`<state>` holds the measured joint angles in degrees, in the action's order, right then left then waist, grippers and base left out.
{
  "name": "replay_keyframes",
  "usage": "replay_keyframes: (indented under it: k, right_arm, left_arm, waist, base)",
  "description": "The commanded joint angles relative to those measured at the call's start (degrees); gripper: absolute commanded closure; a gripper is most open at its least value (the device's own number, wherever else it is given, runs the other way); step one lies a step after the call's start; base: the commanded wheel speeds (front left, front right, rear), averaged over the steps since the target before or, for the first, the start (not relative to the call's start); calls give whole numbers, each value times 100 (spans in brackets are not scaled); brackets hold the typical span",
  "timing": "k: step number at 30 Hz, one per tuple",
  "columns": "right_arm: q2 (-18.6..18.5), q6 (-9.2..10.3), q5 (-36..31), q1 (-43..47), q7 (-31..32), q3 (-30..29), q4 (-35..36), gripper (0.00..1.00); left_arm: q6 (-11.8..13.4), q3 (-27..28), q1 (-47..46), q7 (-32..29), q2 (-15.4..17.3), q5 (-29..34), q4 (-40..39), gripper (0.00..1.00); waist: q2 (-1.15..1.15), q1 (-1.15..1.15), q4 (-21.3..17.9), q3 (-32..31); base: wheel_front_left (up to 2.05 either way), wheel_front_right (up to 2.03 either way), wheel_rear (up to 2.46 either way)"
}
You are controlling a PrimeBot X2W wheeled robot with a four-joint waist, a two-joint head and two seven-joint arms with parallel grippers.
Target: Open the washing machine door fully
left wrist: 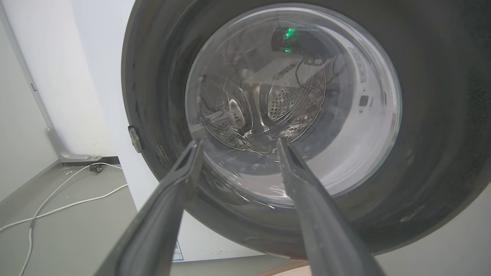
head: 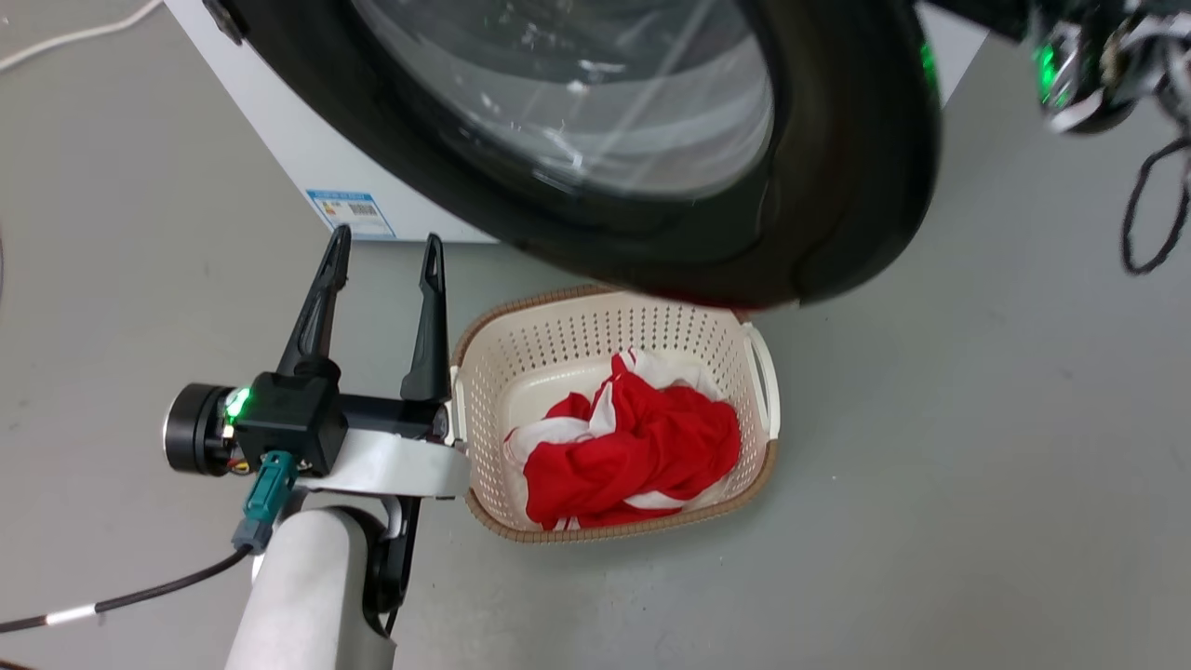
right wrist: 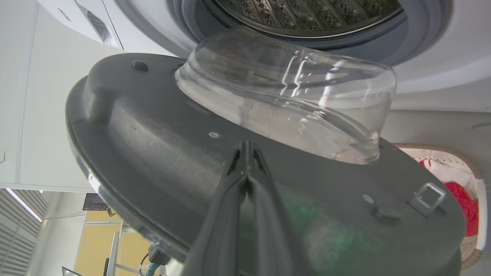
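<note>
Right gripper (right wrist: 247,149) was closed on nothing, tips set against the washing machine door (right wrist: 153,134), part-open directly ahead.
Risk: the tips could have skidded on the smooth panel toward the glass bowl (right wrist: 291,92) just beyond, losing the push.

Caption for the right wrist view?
Right gripper, fingers shut, at the inner face of the open washing machine door, drum behind.

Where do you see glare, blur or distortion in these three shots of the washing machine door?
Head view: white glare streaks cross the washing machine door, and the green-lit hardware at top right is smeared. Left wrist view: the drum looks warped through the glass bowl, and the left gripper looks soft. Right wrist view: bright highlights on the bowl, wide-angle bending at the edges.
</note>
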<state>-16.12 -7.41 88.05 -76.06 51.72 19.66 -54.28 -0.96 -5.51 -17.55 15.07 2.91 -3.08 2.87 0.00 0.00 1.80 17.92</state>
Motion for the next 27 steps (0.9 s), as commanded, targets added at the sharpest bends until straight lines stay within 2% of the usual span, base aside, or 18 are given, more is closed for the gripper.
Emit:
replay_keyframes:
  k: [1,12,27]
  right_arm:
    - [145,-14,57,219,81,51,76,100]
    - [372,-14,284,1570,401,165,1009,100]
    - [907,-14,357,2818,332,527,2059,100]
  left_arm:
    - [-9,22,105,15,-3,43,15,0]
    - [-92,111,600,15,20,125,168,0]
    - [-72,-35,983,15,3,43,251,0]
  waist:
    - [0,0,-23,-206]
    - [0,0,44,-917]
    - [0,0,205,-1303]
  base:
    - [0,0,0]
    - [0,0,0]
    - [0,0,0]
